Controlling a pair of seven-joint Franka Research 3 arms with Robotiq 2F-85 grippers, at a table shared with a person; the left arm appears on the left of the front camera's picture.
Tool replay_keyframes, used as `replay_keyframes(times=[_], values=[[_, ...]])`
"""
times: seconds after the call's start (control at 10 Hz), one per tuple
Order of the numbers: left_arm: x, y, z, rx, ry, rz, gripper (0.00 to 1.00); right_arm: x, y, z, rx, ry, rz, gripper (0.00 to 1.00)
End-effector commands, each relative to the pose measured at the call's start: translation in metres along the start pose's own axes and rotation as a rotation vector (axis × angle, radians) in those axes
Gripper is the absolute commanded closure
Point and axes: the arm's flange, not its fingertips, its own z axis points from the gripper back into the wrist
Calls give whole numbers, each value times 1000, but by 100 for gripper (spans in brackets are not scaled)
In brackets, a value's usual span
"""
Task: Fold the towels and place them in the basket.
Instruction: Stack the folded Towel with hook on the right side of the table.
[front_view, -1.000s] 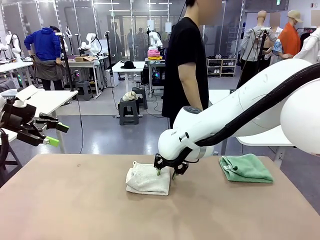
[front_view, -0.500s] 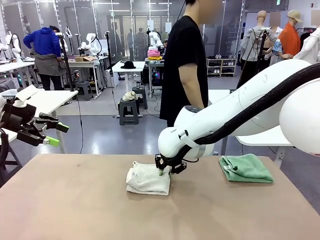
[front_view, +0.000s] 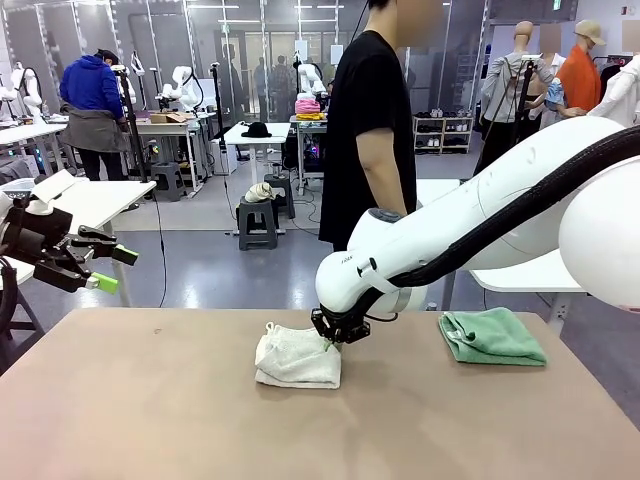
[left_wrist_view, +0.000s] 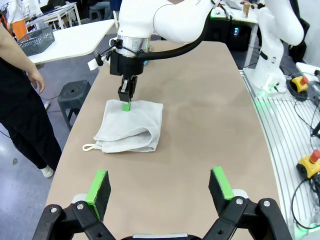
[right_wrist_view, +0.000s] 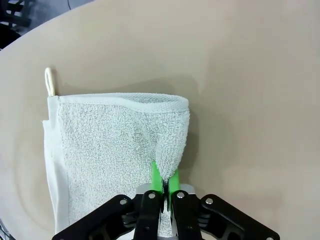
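A cream-white towel (front_view: 290, 362) lies folded on the tan table, its hanging loop (right_wrist_view: 49, 80) at one corner. My right gripper (front_view: 328, 343) is shut on this towel's right edge, pinching a raised fold of cloth between its green pads (right_wrist_view: 157, 177); the left wrist view shows the same grip (left_wrist_view: 126, 105) on the towel (left_wrist_view: 131, 125). A mint green towel (front_view: 492, 335) lies folded at the table's right side. My left gripper (front_view: 115, 269) hangs open and empty beyond the table's left edge, with nothing between its pads (left_wrist_view: 98, 182). A dark grey lattice basket (left_wrist_view: 36, 40) stands on a white side table.
A person (front_view: 370, 130) in black stands at the far side of the table, a hand (left_wrist_view: 35, 80) hanging down. My right arm (front_view: 480, 220) reaches across from the right. The table's front and left parts (front_view: 150, 420) are bare.
My right gripper's fingers have closed on the cream-white towel's edge, and the cloth there has bunched up slightly. The left arm has not moved.
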Motion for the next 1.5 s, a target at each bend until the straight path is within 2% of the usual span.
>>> replay_keyframes(times=[0.0, 0.2, 0.3, 0.4, 0.5, 0.9, 1.1, 1.4], values=[[2, 0, 1, -2, -6, 3, 0, -2, 0, -2, 2, 4, -3, 100], [2, 0, 1, -2, -6, 3, 0, -2, 0, -2, 2, 4, -3, 100], [2, 0, 1, -2, -6, 3, 0, 0, 0, 0, 1, 1, -1, 95], [2, 0, 1, -2, -6, 3, 0, -3, -3, -10, -59, 101, 88, 95], [2, 0, 1, -2, -6, 3, 0, 0, -6, 1, -44, 113, 153, 95], [2, 0, 1, -2, -6, 3, 0, 25, -38, 96, 16, 61, 303, 95], [2, 0, 1, -2, -6, 3, 0, 43, -59, 145, -15, -6, 316, 95], [2, 0, 1, -2, -6, 3, 0, 66, -77, 202, -26, -8, 329, 95]])
